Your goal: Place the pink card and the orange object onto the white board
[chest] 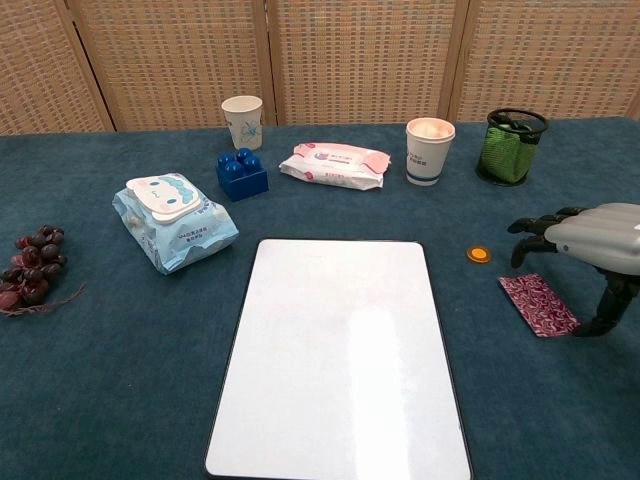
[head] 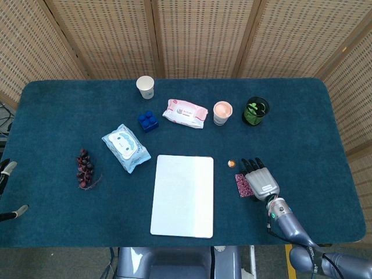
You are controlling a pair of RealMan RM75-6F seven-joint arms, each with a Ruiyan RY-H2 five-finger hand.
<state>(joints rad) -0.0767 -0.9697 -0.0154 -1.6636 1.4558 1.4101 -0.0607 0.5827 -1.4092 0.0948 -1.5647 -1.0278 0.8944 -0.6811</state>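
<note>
The white board lies flat at the table's middle front. To its right the pink card lies on the blue cloth, and the small round orange object sits just beyond it. My right hand hovers over the card's right side, palm down, fingers apart and holding nothing; its thumb hangs down near the card's right edge. Only a sliver of my left hand shows at the left edge of the head view.
Along the back stand a paper cup, a blue block, a pink wipes pack, a filled cup and a green mesh holder. A blue wipes pack and grapes lie left of the board.
</note>
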